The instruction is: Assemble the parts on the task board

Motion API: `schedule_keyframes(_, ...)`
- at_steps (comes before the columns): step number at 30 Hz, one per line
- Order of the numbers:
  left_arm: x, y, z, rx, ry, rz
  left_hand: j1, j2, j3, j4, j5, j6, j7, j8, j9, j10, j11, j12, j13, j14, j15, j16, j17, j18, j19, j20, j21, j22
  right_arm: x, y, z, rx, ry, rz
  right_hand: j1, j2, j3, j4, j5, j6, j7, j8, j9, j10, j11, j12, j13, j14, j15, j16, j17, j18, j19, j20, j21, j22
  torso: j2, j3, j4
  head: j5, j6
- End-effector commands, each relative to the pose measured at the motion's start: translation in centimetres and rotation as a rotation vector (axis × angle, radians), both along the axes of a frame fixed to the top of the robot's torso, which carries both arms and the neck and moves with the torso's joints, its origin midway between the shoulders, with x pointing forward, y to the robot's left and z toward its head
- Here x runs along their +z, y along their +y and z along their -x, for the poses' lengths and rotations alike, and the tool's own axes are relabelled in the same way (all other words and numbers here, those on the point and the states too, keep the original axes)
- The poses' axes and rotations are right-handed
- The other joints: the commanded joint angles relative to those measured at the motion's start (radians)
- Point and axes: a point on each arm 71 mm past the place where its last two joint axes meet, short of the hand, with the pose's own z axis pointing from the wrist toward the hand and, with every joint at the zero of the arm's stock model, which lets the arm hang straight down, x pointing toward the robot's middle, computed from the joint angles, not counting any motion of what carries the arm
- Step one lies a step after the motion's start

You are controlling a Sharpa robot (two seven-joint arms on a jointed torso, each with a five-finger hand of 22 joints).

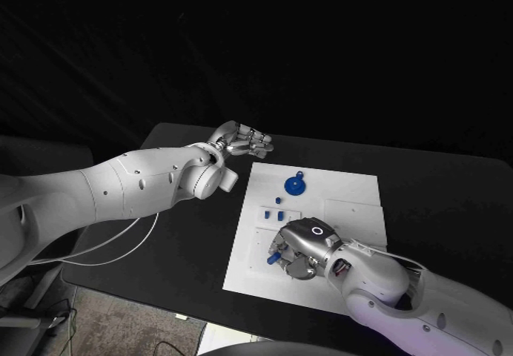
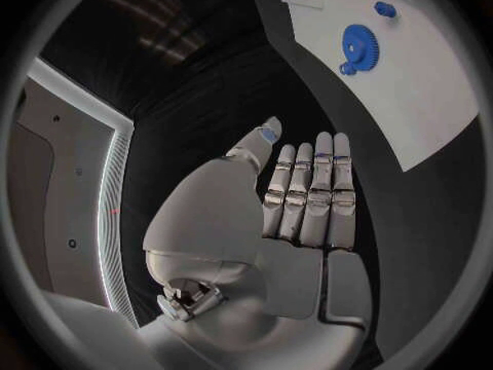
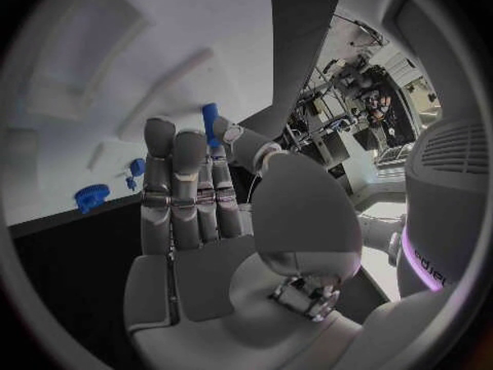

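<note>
In the head view, the white task board [image 1: 353, 194] lies at the centre of the black table [image 1: 449, 193]. A blue gear [image 1: 295, 183] sits near the board's upper left corner, with small blue pegs [image 1: 273, 215] just below it. The left hand [image 1: 242, 140] hovers off the board above its upper left corner, fingers extended and holding nothing. The right hand [image 1: 302, 248] rests over the board's lower left part, with a blue part [image 1: 273, 259] at its fingertips.

In the left wrist view, the left hand [image 2: 298, 201] shows straight fingers lying side by side, empty; the gear [image 2: 361, 46] is on the board [image 2: 431, 99].

In the right wrist view, the right hand [image 3: 195, 197] pinches a blue peg [image 3: 210, 125] between thumb and finger.
</note>
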Motion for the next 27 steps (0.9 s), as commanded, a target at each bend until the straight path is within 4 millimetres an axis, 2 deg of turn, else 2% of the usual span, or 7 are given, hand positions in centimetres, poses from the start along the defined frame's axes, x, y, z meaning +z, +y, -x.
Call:
schedule_keyframes(1, 0.1, -0.2, 0.0, -0.015, 0.002, 0.01, 0.001, 0.008, -0.004, -0.005, 0.003, 0.001, 0.006, -0.003, 0.0, -0.007, 0.003, 0.004, 0.001, -0.001, 0.002, -0.002, 0.001, -0.005, 0.005, -0.001, 0.003, -0.001, -0.3, 0.0, 0.0, 0.002, 0.003, 0.028, -0.004, 0.01, 0.005, 0.0, 0.001, 0.006, 0.0, 0.003, 0.002, 0.02, -0.01, 0.004, 0.001, 0.001, -0.005, -0.005, 0.001, 0.012, 0.033, -0.008, -0.002, 0.003, 0.0, 0.0001, 0.0, -0.001, 0.0)
schedule_keyframes(7, 0.0, -0.2, 0.0, -0.015, 0.002, 0.01, 0.001, 0.008, -0.004, -0.005, 0.003, 0.001, 0.006, -0.003, 0.0, -0.007, 0.003, 0.004, 0.001, -0.001, 0.002, -0.002, 0.001, -0.005, 0.005, -0.001, 0.003, -0.001, -0.7, 0.2, 0.3, 0.011, 0.018, 0.034, -0.005, 0.008, 0.0, 0.002, 0.004, -0.003, 0.003, 0.003, 0.001, 0.01, -0.008, 0.003, 0.001, 0.0, -0.002, -0.008, -0.001, 0.012, 0.031, -0.006, -0.012, 0.001, 0.0, -0.0006, 0.0007, -0.003, 0.0)
schedule_keyframes(11, 0.0, -0.2, 0.0, -0.016, 0.002, 0.01, 0.001, 0.008, -0.004, -0.005, 0.003, 0.001, 0.006, -0.003, 0.0, -0.007, 0.003, 0.004, 0.001, -0.001, 0.002, -0.002, 0.001, -0.005, 0.005, -0.001, 0.003, -0.001, -1.0, 0.5, 0.5, 0.021, 0.034, 0.03, -0.03, -0.005, -0.043, 0.022, 0.066, -0.042, 0.012, 0.001, -0.003, -0.036, 0.004, 0.002, -0.001, -0.001, 0.008, -0.008, -0.002, 0.012, 0.031, 0.002, -0.028, -0.005, 0.0, -0.0006, 0.0014, -0.004, 0.0)
schedule_keyframes(12, 0.0, -0.3, 0.0, -0.016, 0.003, 0.01, 0.001, 0.008, -0.004, -0.005, 0.003, 0.001, 0.006, -0.003, 0.0, -0.007, 0.003, 0.004, 0.001, -0.001, 0.002, -0.002, 0.001, -0.005, 0.005, -0.001, 0.003, -0.001, -1.1, 0.6, 0.6, 0.024, 0.04, 0.029, -0.031, -0.005, -0.061, 0.028, 0.07, -0.054, 0.012, 0.002, -0.002, -0.048, 0.006, 0.003, -0.001, -0.001, 0.01, -0.008, -0.002, 0.014, 0.031, 0.005, -0.033, -0.009, 0.0, -0.0006, 0.0014, -0.004, 0.0)
schedule_keyframes(17, 0.0, -0.2, 0.0, -0.016, 0.004, 0.009, 0.001, 0.008, -0.004, -0.005, 0.003, 0.001, 0.006, -0.003, 0.0, -0.007, 0.003, 0.004, 0.001, -0.001, 0.002, -0.002, 0.001, -0.005, 0.005, -0.001, 0.003, -0.001, -1.5, 0.8, 0.8, 0.031, 0.058, 0.023, -0.04, -0.014, -0.113, 0.051, 0.076, -0.083, 0.018, 0.002, -0.003, -0.088, 0.019, 0.002, -0.002, 0.0, 0.02, -0.006, -0.006, 0.019, 0.035, 0.015, -0.048, -0.026, 0.0, -0.0009, 0.0009, -0.004, -0.001)
schedule_keyframes(23, 0.0, -0.3, 0.0, -0.017, 0.005, 0.01, 0.001, 0.008, -0.004, -0.005, 0.003, 0.001, 0.006, -0.003, 0.0, -0.007, 0.003, 0.004, 0.001, -0.001, 0.002, -0.002, 0.001, -0.005, 0.005, -0.001, 0.003, -0.001, -1.6, 0.8, 0.8, 0.025, 0.058, 0.009, -0.036, -0.026, -0.115, 0.06, 0.07, -0.108, 0.025, 0.002, -0.004, -0.128, 0.032, 0.002, -0.002, 0.0, 0.029, -0.004, -0.01, 0.026, 0.037, 0.024, -0.051, -0.036, 0.0, -0.0003, 0.0007, -0.003, 0.0)
schedule_keyframes(27, 0.0, -0.2, 0.0, -0.017, 0.005, 0.01, 0.001, 0.008, -0.004, -0.005, 0.003, 0.001, 0.006, -0.003, 0.0, -0.007, 0.003, 0.004, 0.001, -0.001, 0.002, -0.002, 0.001, -0.005, 0.005, -0.001, 0.003, -0.001, -1.6, 0.7, 0.8, 0.022, 0.057, 0.003, -0.033, -0.034, -0.11, 0.065, 0.068, -0.111, 0.027, 0.002, -0.004, -0.134, 0.034, 0.002, -0.002, -0.001, 0.031, -0.002, -0.012, 0.031, 0.037, 0.027, -0.049, -0.041, 0.0, -0.0002, 0.0004, -0.003, 0.0)
